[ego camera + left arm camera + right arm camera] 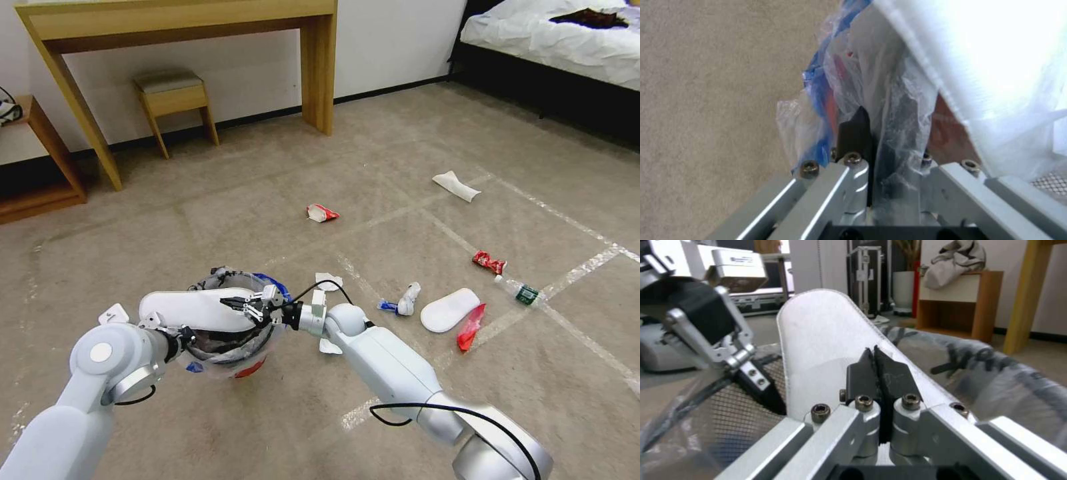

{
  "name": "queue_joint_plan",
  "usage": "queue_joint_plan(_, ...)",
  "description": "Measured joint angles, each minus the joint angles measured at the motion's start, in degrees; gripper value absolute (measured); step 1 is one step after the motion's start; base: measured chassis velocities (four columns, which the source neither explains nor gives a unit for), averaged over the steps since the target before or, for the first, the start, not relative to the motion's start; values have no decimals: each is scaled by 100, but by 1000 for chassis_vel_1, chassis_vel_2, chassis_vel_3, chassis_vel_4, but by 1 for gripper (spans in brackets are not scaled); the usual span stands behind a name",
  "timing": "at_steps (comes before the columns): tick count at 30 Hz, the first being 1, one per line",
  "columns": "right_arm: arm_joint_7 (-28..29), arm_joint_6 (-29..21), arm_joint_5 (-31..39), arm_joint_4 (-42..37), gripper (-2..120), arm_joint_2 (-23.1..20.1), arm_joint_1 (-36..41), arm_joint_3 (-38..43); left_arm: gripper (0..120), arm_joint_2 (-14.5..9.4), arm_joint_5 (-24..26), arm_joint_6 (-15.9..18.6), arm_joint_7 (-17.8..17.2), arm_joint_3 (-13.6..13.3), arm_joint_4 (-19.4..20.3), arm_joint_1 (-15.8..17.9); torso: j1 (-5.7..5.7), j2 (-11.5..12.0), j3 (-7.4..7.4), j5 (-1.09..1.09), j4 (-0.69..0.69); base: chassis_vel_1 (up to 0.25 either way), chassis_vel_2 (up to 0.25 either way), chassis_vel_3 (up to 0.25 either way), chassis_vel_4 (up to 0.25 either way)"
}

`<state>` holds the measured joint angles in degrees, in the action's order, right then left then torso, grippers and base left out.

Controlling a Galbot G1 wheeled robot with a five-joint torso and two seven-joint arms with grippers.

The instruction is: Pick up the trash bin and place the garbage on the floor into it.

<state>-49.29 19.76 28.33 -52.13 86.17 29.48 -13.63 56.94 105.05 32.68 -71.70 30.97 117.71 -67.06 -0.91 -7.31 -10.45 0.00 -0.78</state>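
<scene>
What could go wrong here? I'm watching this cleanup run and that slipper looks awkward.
The white slipper pinched by the right gripper lies across the trash bin rim, not inside; released now, it may tip back onto the floor. The left gripper grips thin bag liner at the rim, which might slip.

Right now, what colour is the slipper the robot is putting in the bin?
White. The slipper shows best in the head view, lying across the trash bin.
</scene>
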Motion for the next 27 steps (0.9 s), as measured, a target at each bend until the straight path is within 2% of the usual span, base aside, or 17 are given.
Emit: queue_joint_plan(27, 133, 3, -61, 129, 0, -67, 34, -18, 4, -43, 62, -10, -11, 108, 102, -35, 0, 0, 0, 0, 0, 0, 0, 0, 0)
